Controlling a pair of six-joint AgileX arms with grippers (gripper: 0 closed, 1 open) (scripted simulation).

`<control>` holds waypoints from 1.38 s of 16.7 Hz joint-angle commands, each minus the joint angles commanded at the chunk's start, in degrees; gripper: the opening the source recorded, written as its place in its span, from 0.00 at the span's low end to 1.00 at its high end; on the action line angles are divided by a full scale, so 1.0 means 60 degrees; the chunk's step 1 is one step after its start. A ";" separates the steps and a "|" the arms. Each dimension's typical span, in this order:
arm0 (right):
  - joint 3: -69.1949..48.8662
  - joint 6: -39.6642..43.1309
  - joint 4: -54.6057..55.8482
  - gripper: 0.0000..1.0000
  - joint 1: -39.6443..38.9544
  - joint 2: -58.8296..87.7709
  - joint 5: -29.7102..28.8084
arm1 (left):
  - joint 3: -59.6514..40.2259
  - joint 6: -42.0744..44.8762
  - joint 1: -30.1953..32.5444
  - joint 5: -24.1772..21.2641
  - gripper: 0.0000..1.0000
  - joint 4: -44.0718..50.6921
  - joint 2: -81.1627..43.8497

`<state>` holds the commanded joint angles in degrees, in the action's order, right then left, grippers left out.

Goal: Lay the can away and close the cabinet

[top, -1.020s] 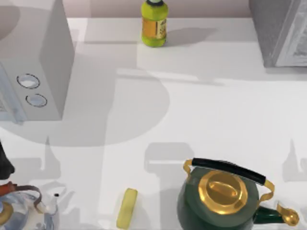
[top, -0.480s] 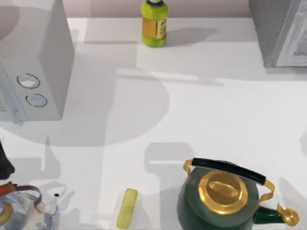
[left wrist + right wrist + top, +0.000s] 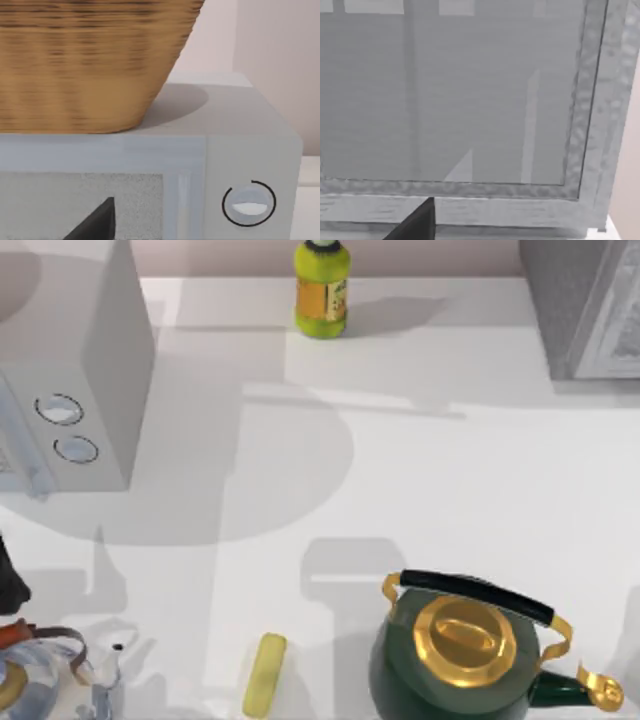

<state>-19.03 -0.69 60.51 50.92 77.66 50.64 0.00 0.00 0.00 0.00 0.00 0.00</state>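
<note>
From above, our view cuts off the microwave (image 3: 70, 390) at the left edge, the cabinet (image 3: 590, 310) at the top right corner, and a glass kettle (image 3: 45, 680) at the bottom left. The green kettle (image 3: 460, 660) loses its base to the bottom edge. In our left wrist view the wicker basket (image 3: 85, 60) atop the microwave runs past the frame, and one dark pincer finger (image 3: 97, 222) pokes in, too little to judge.

On the bench (image 3: 480, 480): 1 yellow-green bottle (image 3: 321, 290), 1 dark green kettle (image 3: 465, 650) with gold lid, 1 pale yellow bar (image 3: 264, 674), 1 glassy kettle (image 3: 45, 680). 1 microwave (image 3: 85, 390) with 2 round knobs (image 3: 60, 410). 1 woven basket (image 3: 85, 60) atop it. 1 grey cabinet (image 3: 590, 305).
</note>
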 joint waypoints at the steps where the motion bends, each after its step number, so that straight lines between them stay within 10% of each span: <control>1: -0.0106 -0.0010 0.0393 1.00 0.0367 0.0547 0.0342 | 0.0000 0.0000 0.0000 0.0000 1.00 0.0000 0.0000; 13: -0.0615 -0.0062 0.1055 1.00 0.1325 0.1839 0.1211 | 0.0000 0.0000 0.0000 0.0000 1.00 0.0000 0.0000; 23: -0.6612 -0.0222 -0.5924 1.00 0.1912 0.1477 0.1352 | 0.0000 0.0000 0.0000 0.0000 1.00 0.0000 0.0000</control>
<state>-58.70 -2.02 24.96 62.39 86.53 58.75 0.00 0.00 0.00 0.00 0.00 0.00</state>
